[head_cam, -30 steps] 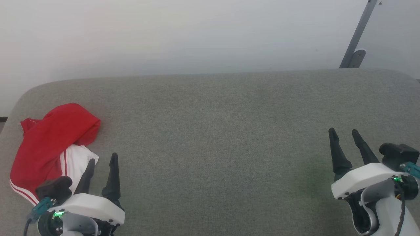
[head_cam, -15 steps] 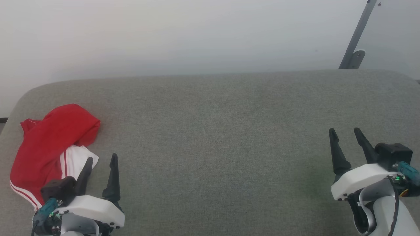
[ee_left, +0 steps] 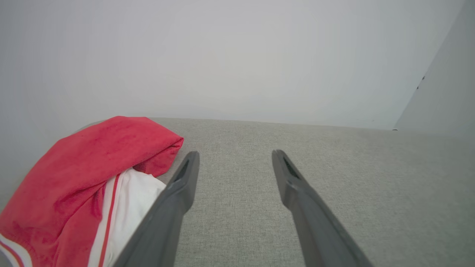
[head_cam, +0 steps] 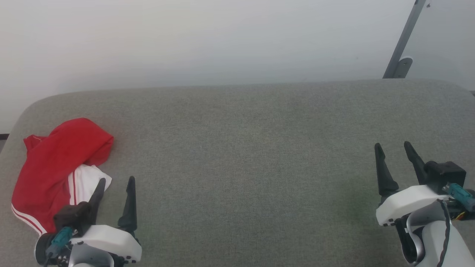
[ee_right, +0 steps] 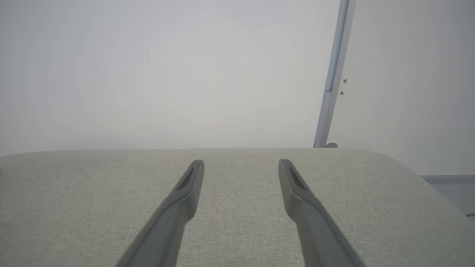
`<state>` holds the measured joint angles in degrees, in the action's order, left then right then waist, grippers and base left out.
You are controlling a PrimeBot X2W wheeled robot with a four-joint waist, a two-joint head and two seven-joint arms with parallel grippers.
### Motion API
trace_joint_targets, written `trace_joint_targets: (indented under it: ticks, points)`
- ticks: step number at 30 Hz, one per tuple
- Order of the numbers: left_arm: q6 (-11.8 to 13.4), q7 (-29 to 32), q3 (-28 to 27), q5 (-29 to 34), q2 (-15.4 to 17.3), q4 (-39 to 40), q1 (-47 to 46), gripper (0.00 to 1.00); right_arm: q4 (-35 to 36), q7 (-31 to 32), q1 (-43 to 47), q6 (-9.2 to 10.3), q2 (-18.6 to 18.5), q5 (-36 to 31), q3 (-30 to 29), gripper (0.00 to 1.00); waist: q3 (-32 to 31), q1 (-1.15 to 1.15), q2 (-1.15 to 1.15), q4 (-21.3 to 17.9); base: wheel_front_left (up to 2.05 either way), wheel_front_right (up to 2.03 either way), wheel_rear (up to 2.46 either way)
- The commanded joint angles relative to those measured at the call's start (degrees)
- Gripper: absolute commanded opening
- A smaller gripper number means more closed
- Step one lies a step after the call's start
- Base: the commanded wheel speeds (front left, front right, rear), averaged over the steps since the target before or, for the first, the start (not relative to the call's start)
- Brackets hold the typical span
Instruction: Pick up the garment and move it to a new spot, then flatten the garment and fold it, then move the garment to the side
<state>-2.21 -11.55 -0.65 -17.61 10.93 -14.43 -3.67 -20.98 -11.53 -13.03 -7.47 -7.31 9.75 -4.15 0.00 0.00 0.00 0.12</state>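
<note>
Garment (head_cam: pixel 55 159) lies bunched at the left end of the gray surface (head_cam: pixel 241 148), red over white. Just beside it the left gripper (head_cam: pixel 116 180) hovers, fingers spread, empty. Well apart, the right gripper (head_cam: pixel 392 144) is likewise spread.

You are looking at a bare, lab-like test room: a plain white wall (head_cam: pixel 185 37) runs along the far side, a wide grey fabric-covered surface (head_cam: pixel 237 148) with rounded corners lies before you, and 1 slanted grey metal strut (head_cam: pixel 403 39) stands at the far right
</note>
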Motion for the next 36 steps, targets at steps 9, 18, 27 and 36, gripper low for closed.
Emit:
trace_joint_targets:
  ticks: [9,18,27,36]
  points:
    - [-1.5,-1.4,-1.1,4.3,-0.5,-0.5,0.0,1.00,0.7,-1.5,-0.7,-0.03,-0.5,-2.1,-0.1,1.00,0.1,0.00,0.00,0.2,0.00,0.00,0.00]
    - [-2.5,-2.4,-2.0,8.4,-1.0,-0.9,-0.3,1.00,0.8,-2.5,-0.9,-0.03,-0.9,-5.1,-0.1,1.00,0.2,0.00,0.00,0.2,0.00,0.00,0.00]
    - [-4.1,-3.4,-2.8,10.3,-1.9,-2.5,-1.6,1.00,1.0,-3.5,-1.1,-0.03,-1.1,-7.0,-0.8,1.00,0.7,0.00,0.00,0.9,0.00,0.00,0.00]
    - [-4.9,-3.7,-3.2,10.2,-3.1,-3.5,-3.6,1.00,2.1,-3.8,-0.3,-0.03,-0.3,-5.1,-0.4,1.00,1.8,0.00,0.00,5.5,0.00,0.00,0.00]
